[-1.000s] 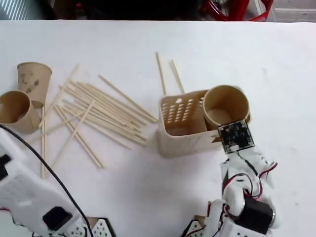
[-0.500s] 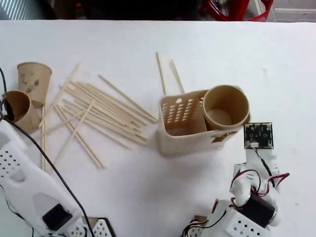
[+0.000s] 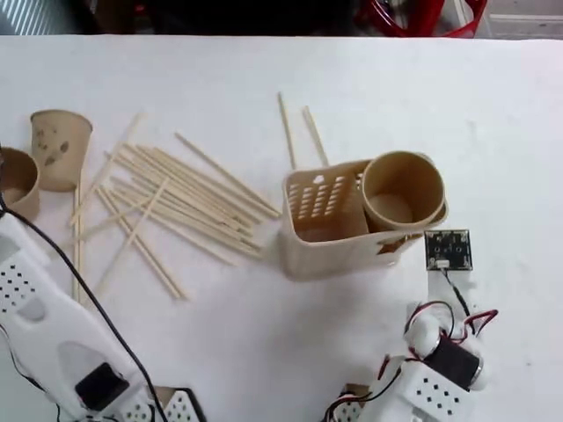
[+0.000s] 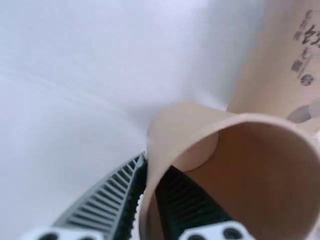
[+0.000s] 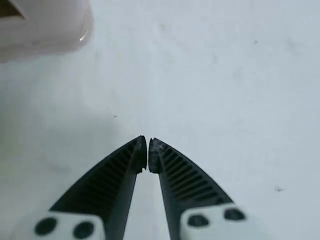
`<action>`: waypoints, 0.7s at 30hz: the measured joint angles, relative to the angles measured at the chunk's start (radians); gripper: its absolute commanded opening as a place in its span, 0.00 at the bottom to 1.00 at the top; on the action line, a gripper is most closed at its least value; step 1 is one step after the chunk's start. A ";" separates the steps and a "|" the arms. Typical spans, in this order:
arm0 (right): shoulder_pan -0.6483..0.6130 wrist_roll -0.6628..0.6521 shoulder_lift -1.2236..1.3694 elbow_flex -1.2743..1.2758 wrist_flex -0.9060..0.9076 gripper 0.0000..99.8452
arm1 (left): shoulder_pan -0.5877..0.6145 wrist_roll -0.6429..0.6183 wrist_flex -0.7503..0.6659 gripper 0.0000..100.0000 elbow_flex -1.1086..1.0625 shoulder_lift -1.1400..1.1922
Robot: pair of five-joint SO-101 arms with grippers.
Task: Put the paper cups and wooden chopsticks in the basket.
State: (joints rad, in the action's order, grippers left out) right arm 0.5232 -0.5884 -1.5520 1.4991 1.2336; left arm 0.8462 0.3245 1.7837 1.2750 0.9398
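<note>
My left gripper is shut on the wall of a paper cup, one finger inside and one outside. In the high view that cup is at the table's far left edge, beside a second cup lying on its side. Many wooden chopsticks lie scattered left of the basket, and two more lie behind it. A third cup stands in the basket's right half. My right gripper is shut on nothing, over bare table near the basket's corner.
The left arm's white body fills the front left corner. The right arm stands at the front right, just in front of the basket. Red chair legs show beyond the table's far edge.
The held cup has shifted left toward the table's edge with my left gripper. The right arm has drawn back from the basket toward the front edge.
</note>
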 measured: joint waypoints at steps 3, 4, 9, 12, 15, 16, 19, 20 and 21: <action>0.032 0.005 0.000 0.006 -0.002 0.02 | 0.000 -0.035 0.000 0.02 0.000 -0.129; 0.063 0.018 -0.003 0.006 -0.011 0.02 | 0.000 -0.048 0.000 0.02 0.000 -0.183; 0.262 0.144 -0.097 0.006 -0.051 0.02 | -0.058 -0.097 0.000 0.02 -0.029 -0.516; 0.302 0.158 -0.183 0.006 -0.008 0.02 | -0.186 -0.100 0.002 0.02 -0.140 -0.738; 0.318 0.163 -0.226 0.006 0.041 0.02 | -0.407 -0.126 0.002 0.02 -0.287 -0.950; 0.325 0.163 -0.227 0.006 0.046 0.02 | -0.500 -0.146 0.002 0.02 -0.334 -1.016; 0.394 0.163 -0.235 0.006 0.049 0.02 | -0.804 -0.198 -0.011 0.02 -0.457 -1.172; 0.423 0.166 -0.238 0.006 0.049 0.02 | -0.914 -0.207 -0.025 0.02 -0.489 -1.206; 0.446 0.167 -0.239 0.006 0.049 0.02 | -1.020 -0.215 -0.046 0.02 -0.523 -1.226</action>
State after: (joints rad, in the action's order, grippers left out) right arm 0.9697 -0.4212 -1.7914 1.5052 1.2827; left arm -0.1741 0.1097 1.7377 0.7518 -0.2862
